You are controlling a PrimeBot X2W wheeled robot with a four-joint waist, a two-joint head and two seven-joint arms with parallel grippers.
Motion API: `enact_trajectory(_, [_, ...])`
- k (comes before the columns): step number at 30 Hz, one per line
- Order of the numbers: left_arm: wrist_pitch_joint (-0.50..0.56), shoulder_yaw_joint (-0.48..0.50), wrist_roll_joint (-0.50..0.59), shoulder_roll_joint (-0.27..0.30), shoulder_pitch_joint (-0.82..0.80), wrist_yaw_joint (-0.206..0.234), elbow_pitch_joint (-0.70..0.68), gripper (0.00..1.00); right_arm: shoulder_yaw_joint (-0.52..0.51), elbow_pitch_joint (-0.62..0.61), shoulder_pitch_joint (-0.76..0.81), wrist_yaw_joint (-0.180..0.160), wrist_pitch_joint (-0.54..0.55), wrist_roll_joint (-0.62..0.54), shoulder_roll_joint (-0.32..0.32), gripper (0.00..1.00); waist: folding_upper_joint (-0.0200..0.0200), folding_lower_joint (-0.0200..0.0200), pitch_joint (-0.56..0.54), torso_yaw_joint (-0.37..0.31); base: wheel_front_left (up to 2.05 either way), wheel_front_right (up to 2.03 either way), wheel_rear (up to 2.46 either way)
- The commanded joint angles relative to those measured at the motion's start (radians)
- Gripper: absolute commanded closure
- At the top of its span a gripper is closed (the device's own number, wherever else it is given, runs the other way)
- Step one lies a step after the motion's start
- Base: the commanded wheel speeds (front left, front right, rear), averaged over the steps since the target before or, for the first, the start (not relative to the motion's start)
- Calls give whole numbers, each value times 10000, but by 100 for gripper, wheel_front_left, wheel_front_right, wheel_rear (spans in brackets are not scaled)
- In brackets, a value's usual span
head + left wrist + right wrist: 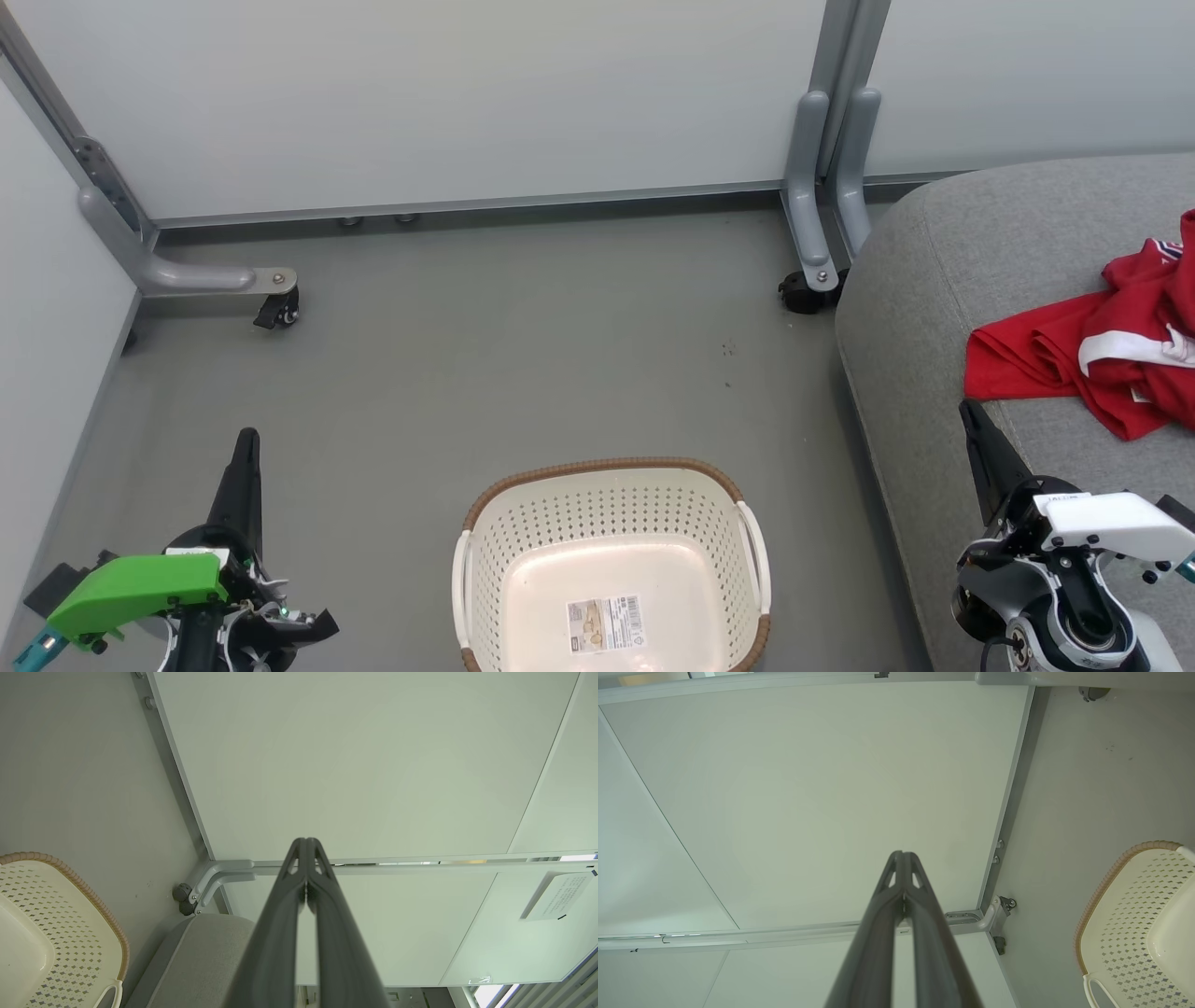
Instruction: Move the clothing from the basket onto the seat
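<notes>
Two pincers: the left gripper (pixel 245 462) at lower left and the right gripper (pixel 976 439) at lower right, each with its fingers pressed together at the tips, gripping nothing. One basket (pixel 597 464) stands on the grey floor (pixel 523 355) between them, with one paper label (pixel 606 623) on its bottom, the print too small to read. One heap of red clothing (pixel 1074 359) lies on the seat (pixel 934 271); how many garments I cannot tell. Open floor runs from the basket's rim to the partition panels (pixel 467 93), which stand on casters (pixel 278 313). The seat's rounded edge is near the basket.
</notes>
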Motion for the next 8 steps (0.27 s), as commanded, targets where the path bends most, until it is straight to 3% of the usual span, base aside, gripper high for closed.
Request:
enact_trajectory(1, [30,22,-33,-1,-112,-57,9,100,-32,22,-79,4,57,-61,22,100,0,0,0,0,0,0,0])
enact_trajectory(8, [30,21,-33,-1,-112,-57,8,100,-48,23,-81,4,66,-64,26,100,0,0,0,0,0,0,0])
